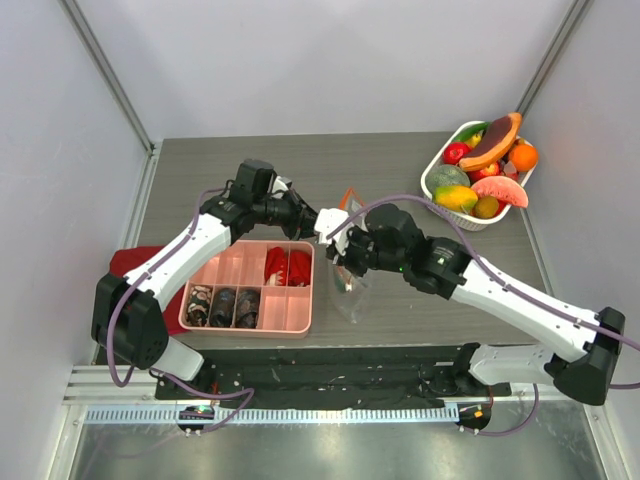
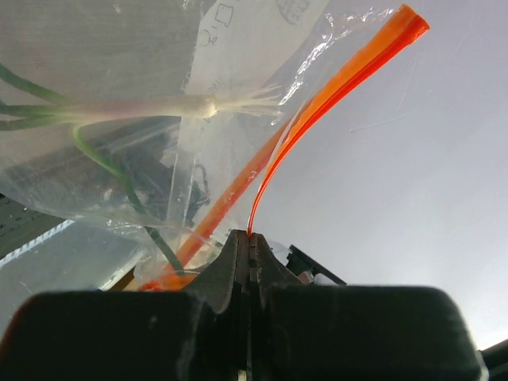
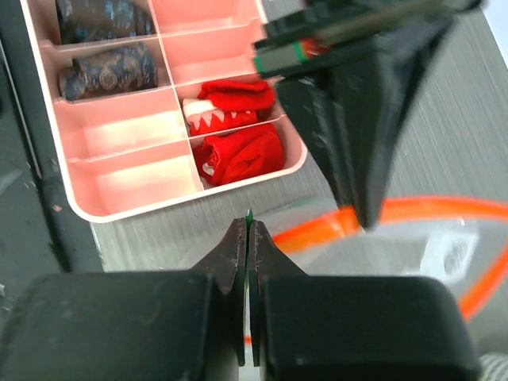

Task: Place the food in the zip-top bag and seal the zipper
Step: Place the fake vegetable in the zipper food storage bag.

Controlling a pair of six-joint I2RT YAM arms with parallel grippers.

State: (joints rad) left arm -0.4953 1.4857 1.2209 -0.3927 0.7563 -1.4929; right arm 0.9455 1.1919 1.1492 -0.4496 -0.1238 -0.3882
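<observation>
The clear zip-top bag (image 1: pixel 352 296) hangs between my two grippers over the table's middle. Its orange-red zipper (image 2: pixel 341 79) runs up from my left gripper (image 2: pixel 250 235), which is shut on that strip. Through the plastic I see a toy spring onion (image 2: pixel 198 107) with a white bulb and green stalks inside the bag. My right gripper (image 3: pixel 249 222) is shut on a thin green sliver at the bag's mouth, next to the zipper (image 3: pixel 421 209). The left gripper's dark fingers (image 3: pixel 357 135) hang just above it. From above, the left gripper (image 1: pixel 322 222) and the right gripper (image 1: pixel 343 262) nearly touch.
A white basket (image 1: pixel 432 188) at the back right holds several glossy toy fruits and vegetables (image 1: pixel 480 170). The pink compartment tray (image 1: pixel 300 322) lies left of the bag, with red crinkled pieces (image 3: pixel 238 151) and dark lumps (image 3: pixel 107 67). A red cloth (image 1: pixel 125 262) lies at the far left.
</observation>
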